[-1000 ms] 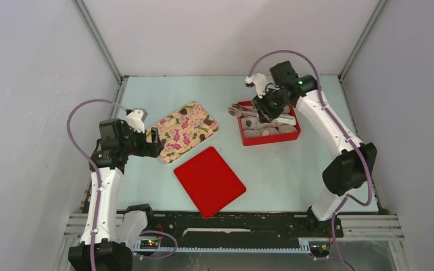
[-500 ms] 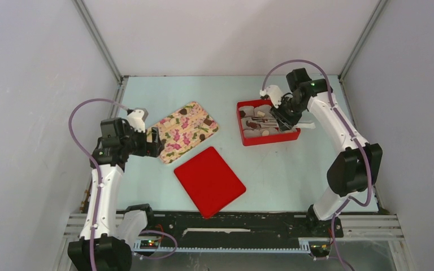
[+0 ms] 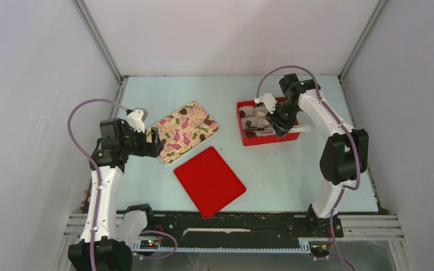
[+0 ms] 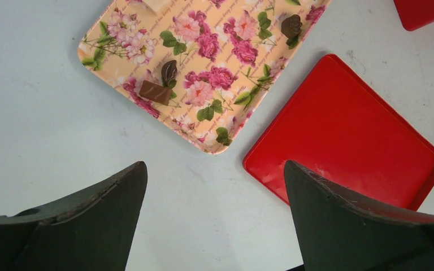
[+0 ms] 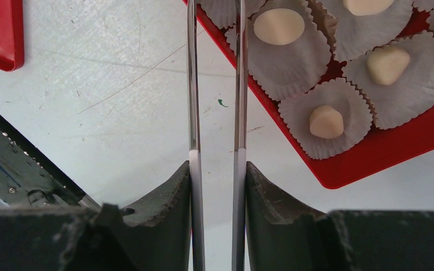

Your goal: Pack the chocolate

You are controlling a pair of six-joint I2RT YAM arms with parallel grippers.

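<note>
Dark brown chocolates [image 4: 155, 92] [image 4: 169, 70] [image 4: 291, 25] lie on the flower-print tray [image 4: 226, 138], which also shows in the top view [image 3: 172, 138]. Pale chocolates [image 5: 278, 26] [image 5: 388, 63] [image 5: 326, 121] sit in white paper cups in the red box [image 5: 373, 161], at the back right in the top view [image 3: 268, 140]. My right gripper [image 5: 217, 169] is shut on metal tongs [image 5: 191, 84] and hovers over the box's front right [image 3: 280, 119]. The tongs' tips are over the box's front left. My left gripper [image 4: 215, 169] is open and empty, near the tray's near-left end [image 3: 153, 141].
A flat red lid [image 3: 209, 180] lies on the table between the tray and the arm bases; it also shows in the left wrist view [image 4: 350, 135]. A corner of it appears in the right wrist view [image 5: 0, 34]. Grey walls close in the table.
My right arm has swung with the tongs from the box's back left to over its front right side. The left arm has not moved.
</note>
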